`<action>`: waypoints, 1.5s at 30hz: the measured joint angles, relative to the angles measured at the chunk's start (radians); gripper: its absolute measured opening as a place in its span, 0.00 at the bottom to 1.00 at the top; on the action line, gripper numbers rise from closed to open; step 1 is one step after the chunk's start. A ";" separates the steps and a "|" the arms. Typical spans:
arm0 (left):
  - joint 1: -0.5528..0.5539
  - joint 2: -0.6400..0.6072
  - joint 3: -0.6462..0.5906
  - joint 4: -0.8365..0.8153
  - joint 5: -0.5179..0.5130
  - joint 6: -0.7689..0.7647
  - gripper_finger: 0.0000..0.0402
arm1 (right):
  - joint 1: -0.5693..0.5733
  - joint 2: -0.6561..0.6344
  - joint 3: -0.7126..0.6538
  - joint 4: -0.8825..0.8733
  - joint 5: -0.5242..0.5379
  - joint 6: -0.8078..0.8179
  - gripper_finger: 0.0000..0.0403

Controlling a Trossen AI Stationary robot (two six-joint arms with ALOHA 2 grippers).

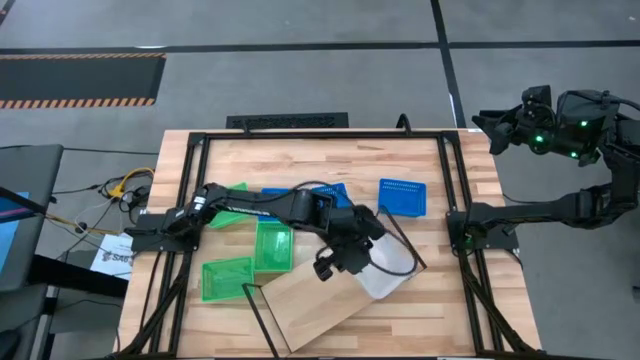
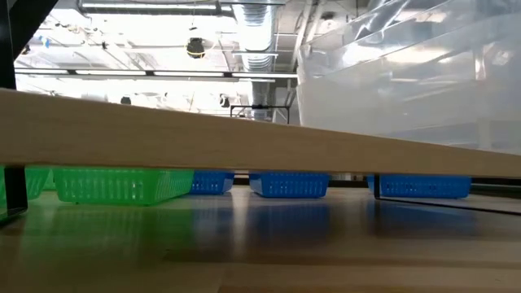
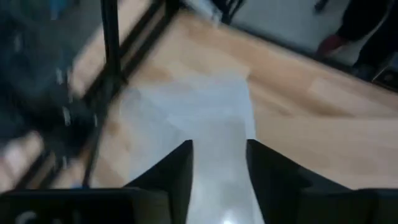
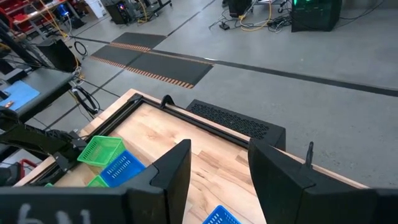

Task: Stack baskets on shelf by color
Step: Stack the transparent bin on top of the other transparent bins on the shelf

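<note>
My left end effector (image 1: 345, 262) hangs over the middle of the bench (image 1: 460, 330), above the clear basket (image 1: 385, 270), and in my left wrist view its two dark fingers (image 3: 177, 171) stand spread with a gap between them, the translucent plastic showing through that gap; they pinch nothing that I can see. The clear basket sits on the right end of the shelf (image 1: 320, 305), a light-wood plank lying slanted across the near half of the bench, with thin black wire frames at each end. Just left of my left end effector, a green basket (image 1: 272, 247) lies on the bench, touching the far edge of the shelf, and a second green basket (image 1: 227, 278) lies nearer and further left, beside the shelf's left wire frame. A third green basket (image 1: 232, 192) shows partly under my left arm, toward the far left. A blue basket (image 1: 402, 196) rests apart on the bench to the far right of centre, and another blue basket (image 1: 330, 190) peeks out behind my left arm. My right end effector (image 4: 217, 171) waits raised off the right far corner of the bench, fingers spread and holding nothing.
</note>
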 joint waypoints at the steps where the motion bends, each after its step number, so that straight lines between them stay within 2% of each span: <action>1: -0.005 -0.005 -0.001 -0.019 -0.027 -0.046 0.37 | 0.000 0.000 0.000 -0.001 -0.003 0.000 0.46; 3: -0.009 -0.038 -0.002 -0.024 -0.046 -0.185 0.39 | 0.000 0.000 0.000 -0.001 -0.013 -0.001 0.46; 7: -0.026 -0.109 0.003 -0.132 0.026 -0.492 0.35 | 0.000 0.000 0.000 -0.002 -0.022 -0.021 0.46; 10: -0.097 -0.119 -0.001 -0.249 -0.087 -0.573 0.24 | 0.000 0.000 0.000 -0.002 -0.022 -0.024 0.45; 13: -0.171 -0.116 -0.013 -0.308 -0.153 -0.575 0.08 | 0.000 0.000 0.000 -0.002 -0.022 -0.026 0.45; 15: -0.203 -0.105 -0.059 -0.254 -0.152 -0.569 0.03 | 0.000 0.000 0.000 -0.001 -0.022 -0.039 0.46; 18: -0.212 -0.084 -0.181 -0.151 -0.198 -0.548 0.02 | 0.000 0.000 0.000 -0.002 -0.023 -0.050 0.46; 22: -0.179 -0.092 -0.351 0.027 -0.183 -0.536 0.00 | 0.000 0.000 0.000 -0.002 -0.023 -0.063 0.45; 25: -0.157 -0.091 -0.456 0.135 -0.217 -0.495 0.00 | 0.000 0.000 0.000 -0.002 -0.025 -0.071 0.45; 30: -0.118 -0.097 -0.562 0.281 -0.237 -0.465 0.00 | 0.000 0.000 0.000 -0.002 -0.025 -0.074 0.45; 36: -0.081 -0.098 -0.604 0.328 -0.284 -0.418 0.00 | 0.000 0.000 0.000 -0.002 -0.026 -0.076 0.44; 41: -0.072 -0.097 -0.591 0.346 -0.262 -0.458 0.00 | 0.000 0.000 0.000 -0.006 -0.027 -0.076 0.45; 45: -0.083 -0.105 -0.560 0.328 -0.231 -0.517 0.00 | 0.000 0.008 0.000 -0.087 -0.027 -0.076 0.45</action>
